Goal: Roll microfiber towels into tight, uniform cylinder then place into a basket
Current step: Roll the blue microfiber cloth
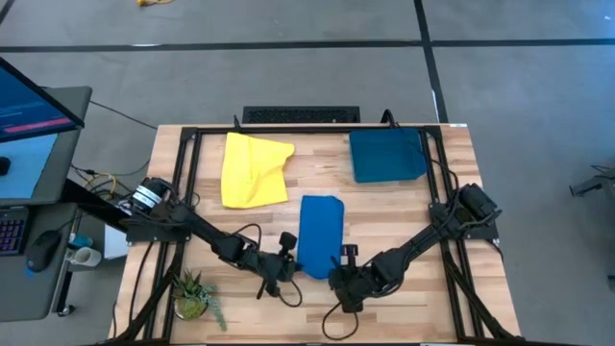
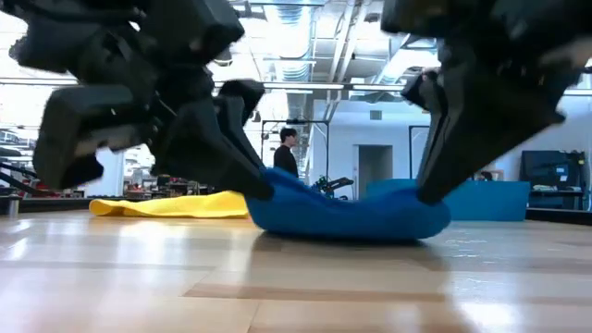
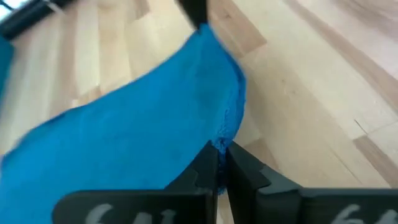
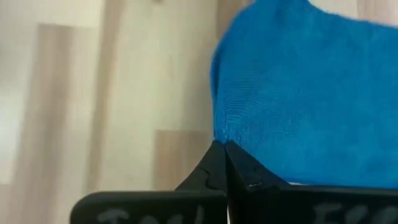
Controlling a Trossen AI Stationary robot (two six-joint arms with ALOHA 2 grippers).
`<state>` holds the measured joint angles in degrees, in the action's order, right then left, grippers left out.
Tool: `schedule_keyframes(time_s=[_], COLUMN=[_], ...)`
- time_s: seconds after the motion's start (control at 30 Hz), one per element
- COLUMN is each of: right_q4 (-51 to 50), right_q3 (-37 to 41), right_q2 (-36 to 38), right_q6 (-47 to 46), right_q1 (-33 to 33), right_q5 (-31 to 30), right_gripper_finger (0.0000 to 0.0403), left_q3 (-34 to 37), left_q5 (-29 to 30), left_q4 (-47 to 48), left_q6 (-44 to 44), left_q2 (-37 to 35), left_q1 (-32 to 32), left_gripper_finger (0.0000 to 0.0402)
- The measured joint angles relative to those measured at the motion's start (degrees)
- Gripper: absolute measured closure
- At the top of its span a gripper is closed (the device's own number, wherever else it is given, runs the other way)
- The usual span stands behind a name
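Microfiber towels are the story here, and the blue towel (image 1: 320, 234) lies lengthways on the counter (image 1: 404, 207) near the middle of its front edge, its near end lifted off the wood and sagging between two pinch points. Well behind it, toward the back left corner, the yellow towel (image 1: 254, 170) sits loosely crumpled and untouched, and the basket (image 1: 386, 155) waits at the back right corner, apparently with nothing in it. Now the arms: the left claw (image 1: 288, 261) is pressed together on the front left corner of the blue towel, and the right claw (image 1: 344, 272) is pinching the front right corner, both low at the front edge of the counter. In the low view the cloth hangs in a soft belly between them, so I'd call it light, limp and with no stiffness at all. It should not slip much, since the nap looks grippy, but it will bunch and skew if one corner leads. Those two corners look like the right hold: kept level and taut, they should turn the hem over evenly. Fingertips (image 3: 217, 163) bite only the very edge, so a thin pinch could let go under tension.
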<state>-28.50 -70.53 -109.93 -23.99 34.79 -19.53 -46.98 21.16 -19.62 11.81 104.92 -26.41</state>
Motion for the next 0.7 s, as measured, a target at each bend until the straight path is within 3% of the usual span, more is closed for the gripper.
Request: schedule_keyframes(time_s=[0.3, 0.53, 0.7], right_q4=[-3.51, -11.09, -12.8], right_q3=[-5.98, -11.38, -11.86], right_q2=[0.0, 0.0, 0.0], right_q6=[0.0, 0.0, -0.27], right_q1=[2.2, 3.47, 1.06], right_q5=[-0.53, -8.12, -10.78], right_gripper_finger=[0.0399, 0.0399, 0.04], left_q3=[-0.09, -0.17, -0.17], left_q5=[10.58, 16.67, 20.51], left_q4=[4.55, 7.15, 10.36], left_q6=[1.16, 1.15, 0.37], left_q2=[-8.07, -12.29, -12.34], left_q1=[-5.81, -8.28, -6.47], left_gripper_finger=[0.0397, 0.0397, 0.0396])
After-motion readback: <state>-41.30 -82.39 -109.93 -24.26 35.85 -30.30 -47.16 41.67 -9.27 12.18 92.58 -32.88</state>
